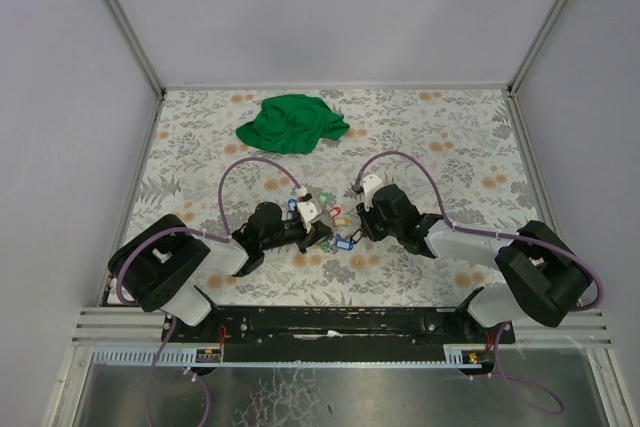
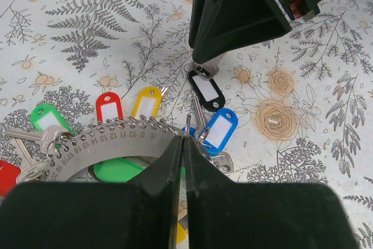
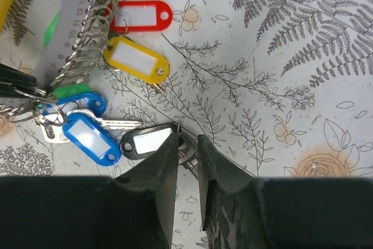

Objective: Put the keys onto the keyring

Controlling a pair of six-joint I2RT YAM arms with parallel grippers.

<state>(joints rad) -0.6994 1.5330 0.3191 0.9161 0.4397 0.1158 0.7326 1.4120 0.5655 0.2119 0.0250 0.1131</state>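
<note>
Keyring (image 2: 111, 138): grey numbered arc edged with wire loops, lower left of the left wrist view, its end clamped in left pincer (image 2: 183, 144). Keys (image 3: 137, 59) have red, yellow, blue and green tags and lie fanned on worktop (image 3: 280, 39). Right pincer (image 3: 187, 144) is part open around black-tagged key (image 3: 145, 142), hiding the blade.

The keyring (image 2: 87, 147) is a flat grey metal arc stamped with numbers, with a row of small wire loops along its outer edge. It sits at the middle front of the worktop (image 2: 303, 161), one end pinched in the closed left hand (image 2: 182, 141). The keys (image 1: 330, 219) fan out from it, their plastic tags lying flat. The green tag (image 2: 46, 117), red tag (image 2: 109, 107) and yellow tag (image 2: 146, 102) lie against the loops, and the blue tag (image 2: 220, 130) is by the pinched end. The black-tagged key (image 2: 206, 90) lies just beyond the arc. Its metal part lies between the fingers of the right hand (image 3: 186, 144).
</note>
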